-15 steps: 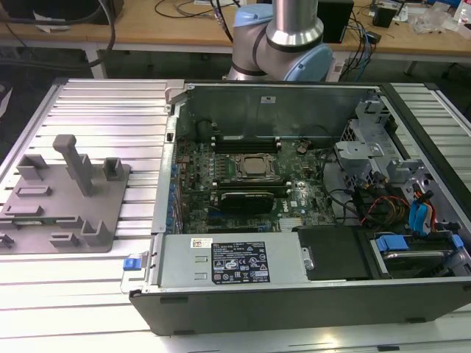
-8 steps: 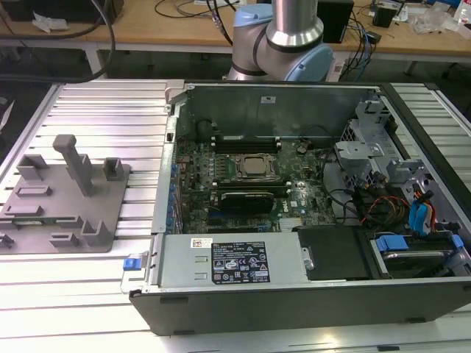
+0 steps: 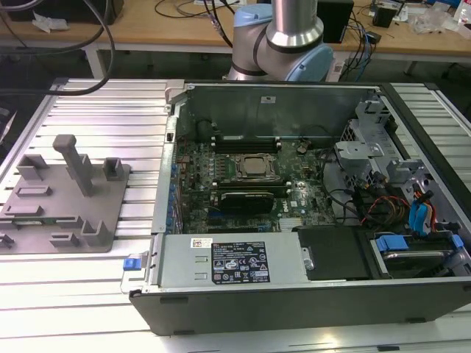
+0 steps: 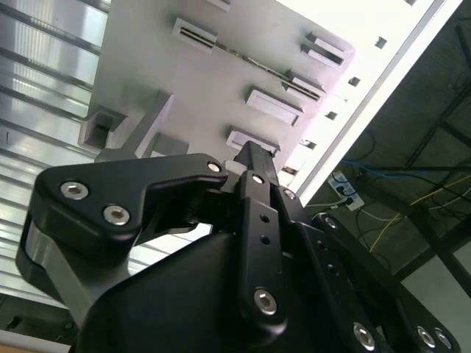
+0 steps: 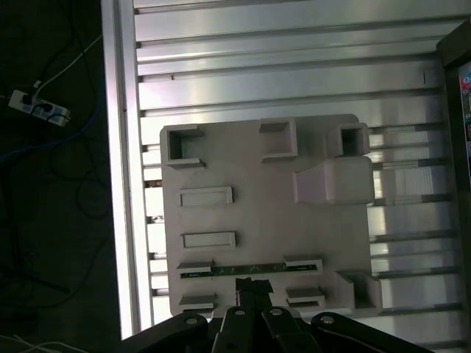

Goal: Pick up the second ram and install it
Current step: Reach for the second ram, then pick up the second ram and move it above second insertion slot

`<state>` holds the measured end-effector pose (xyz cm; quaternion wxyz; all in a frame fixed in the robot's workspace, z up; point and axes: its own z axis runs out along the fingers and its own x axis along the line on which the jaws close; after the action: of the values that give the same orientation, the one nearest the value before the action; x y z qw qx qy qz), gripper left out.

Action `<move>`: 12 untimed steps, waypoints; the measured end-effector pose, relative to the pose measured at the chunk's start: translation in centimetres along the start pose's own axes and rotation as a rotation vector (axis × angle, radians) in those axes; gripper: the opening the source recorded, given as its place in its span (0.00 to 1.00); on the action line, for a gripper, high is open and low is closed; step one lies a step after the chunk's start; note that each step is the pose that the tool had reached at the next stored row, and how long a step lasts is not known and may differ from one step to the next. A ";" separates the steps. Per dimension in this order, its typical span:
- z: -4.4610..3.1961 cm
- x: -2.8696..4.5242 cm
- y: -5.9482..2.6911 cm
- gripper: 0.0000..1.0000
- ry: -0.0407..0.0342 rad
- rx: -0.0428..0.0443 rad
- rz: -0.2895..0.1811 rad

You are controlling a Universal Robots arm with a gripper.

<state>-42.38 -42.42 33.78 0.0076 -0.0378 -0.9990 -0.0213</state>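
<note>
Gripper (image 5: 254, 288) hangs right over the second ram (image 5: 221, 270), jaws pinched together on nothing. The stick sits in the grey tray (image 3: 70, 209) at the exterior view's left, well apart from the open computer case (image 3: 294, 301). I'd square up mid-stick and lift straight. Ribbed aluminium table (image 3: 110, 118), cluttered wooden bench (image 3: 147, 33) along the top.
</note>
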 end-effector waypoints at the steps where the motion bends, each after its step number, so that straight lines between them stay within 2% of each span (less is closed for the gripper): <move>1: 0.01 0.00 0.00 0.08 0.0000 0.0000 0.000; 12: 0.10 0.00 -0.01 0.08 0.0000 0.0000 0.000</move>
<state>-42.39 -42.42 33.69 0.0075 -0.0378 -0.9990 -0.0213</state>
